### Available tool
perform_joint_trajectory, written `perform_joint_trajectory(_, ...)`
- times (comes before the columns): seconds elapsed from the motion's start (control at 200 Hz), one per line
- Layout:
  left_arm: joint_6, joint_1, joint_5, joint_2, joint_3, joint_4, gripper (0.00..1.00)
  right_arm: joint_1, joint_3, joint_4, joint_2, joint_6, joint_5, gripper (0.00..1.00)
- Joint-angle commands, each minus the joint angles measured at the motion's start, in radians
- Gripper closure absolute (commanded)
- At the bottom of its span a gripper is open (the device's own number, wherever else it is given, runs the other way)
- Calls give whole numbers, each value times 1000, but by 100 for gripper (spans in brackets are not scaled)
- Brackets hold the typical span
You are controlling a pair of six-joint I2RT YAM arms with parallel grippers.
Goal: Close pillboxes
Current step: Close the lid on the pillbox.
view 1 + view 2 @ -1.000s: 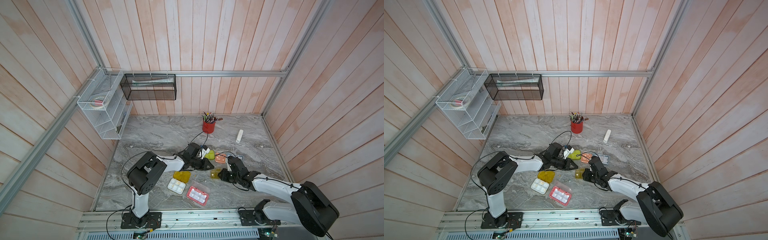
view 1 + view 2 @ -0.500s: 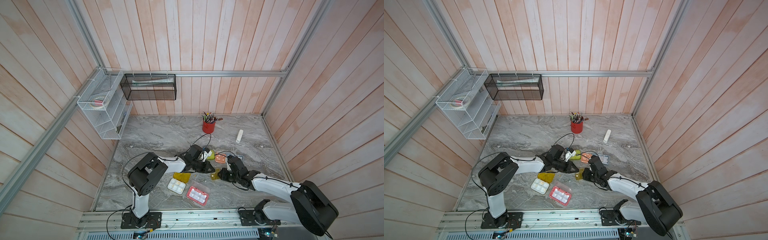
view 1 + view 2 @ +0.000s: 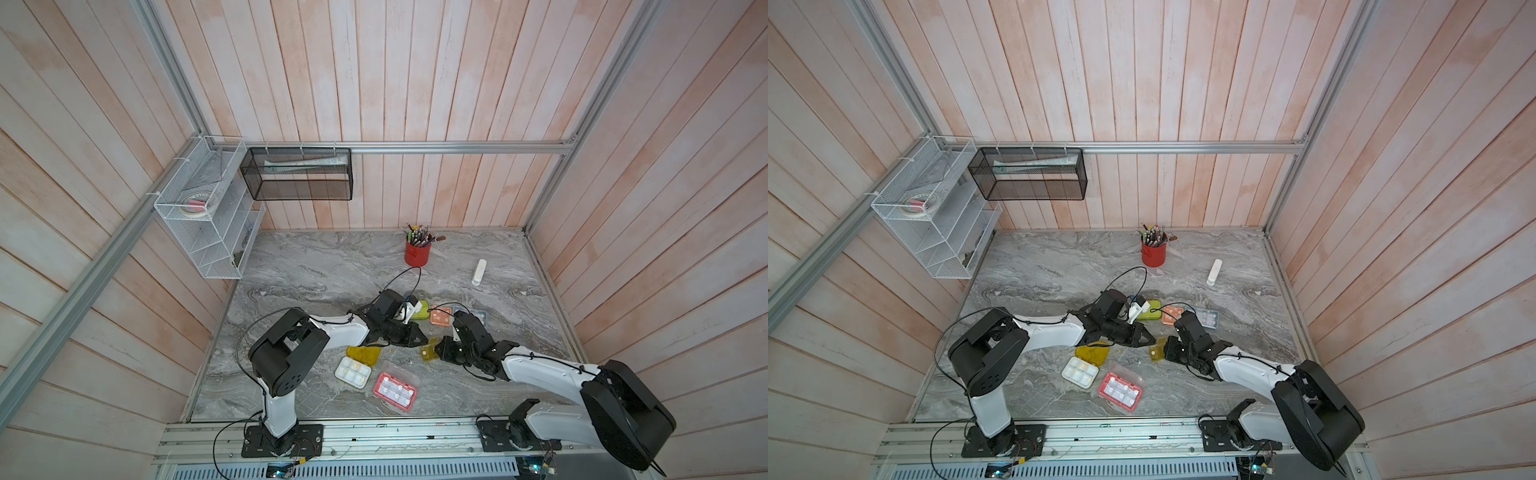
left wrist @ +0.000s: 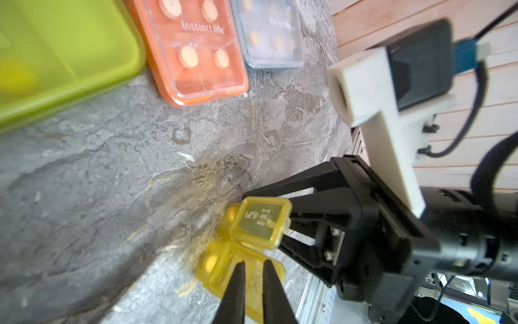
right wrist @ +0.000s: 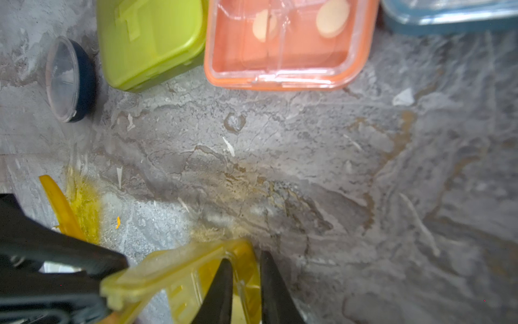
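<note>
Grey marble tabletop (image 3: 316, 274) is sitting inside pale wood-plank walls; a white wire rack (image 3: 208, 224) and a black mesh basket (image 3: 299, 174) are hanging at the back left.

Front left of the cluster, the yellow-lidded pillbox (image 3: 353, 371) is lying with its amber lid thrown open; just beside it the pink-red pillbox (image 3: 395, 390) is also lying open, its clear lid tipped back.

Left gripper (image 4: 253, 265) is reaching in low; its jaws are standing nearly together with a slim gap, tips over an open flap of the small amber pillbox (image 3: 428, 352); whether they are pinching that flap I cannot tell.

This box is sitting mid-table between the two grippers; its flap marked FRI (image 4: 262, 221) is standing up.

Right gripper (image 5: 245, 256) is clamping the box's wall between its fingers.

Behind, a row is sitting lids closed: round dark pillbox (image 5: 70, 78), lime pillbox (image 3: 422, 310), orange pillbox (image 3: 440, 318), light blue pillbox (image 3: 478, 318); neighbours are sitting just beside one another.

Further back, a red cup of pencils (image 3: 417, 253) is standing upright; a white stick (image 3: 479, 272) is lying to its right.
</note>
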Motion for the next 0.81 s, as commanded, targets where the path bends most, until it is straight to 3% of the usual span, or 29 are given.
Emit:
perform_joint_trajectory(0.0,27,-7,-18,-42,-17,-28,84,9,22,-42,9,20,38,80)
perform_joint_trajectory(0.8,2,-59,-24,5,-68,23,84,13,25,-49,-10,35,49,80)
